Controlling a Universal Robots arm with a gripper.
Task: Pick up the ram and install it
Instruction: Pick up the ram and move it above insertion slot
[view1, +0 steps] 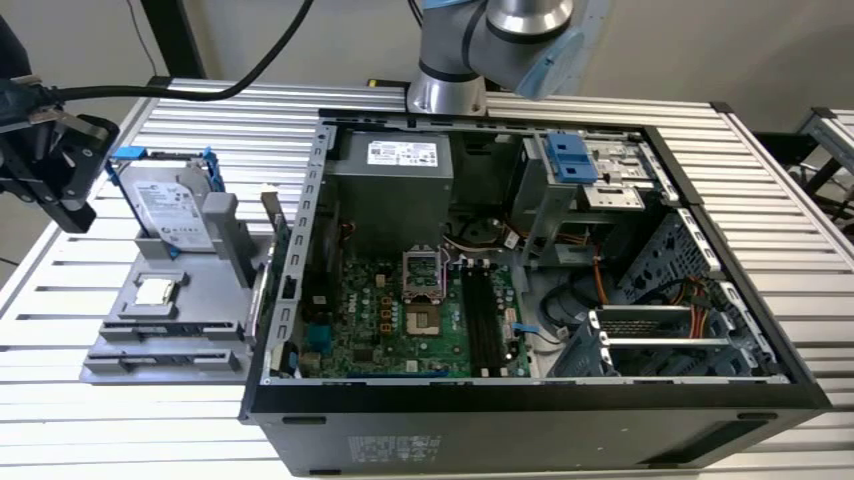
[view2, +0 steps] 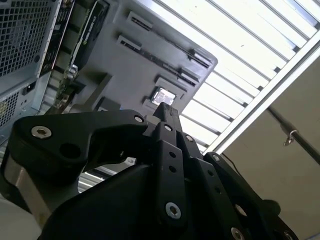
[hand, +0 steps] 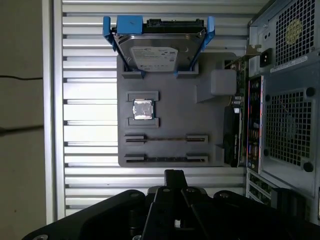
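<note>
1. The pincer (hand: 173, 173) has its tips pressed together on nothing. It hangs over the surface (view1: 54, 330), to the exterior view's left of the grey holder tray (hand: 170, 115).
2. The ram (hand: 165, 140) stands on edge in a tray slot just beside the processor chip (hand: 142, 109), well apart from the pincer.
3. Its long axis runs across the tray, pointing toward the open computer case (view1: 534, 395). From the pincer, the ram lies toward that case.
</note>
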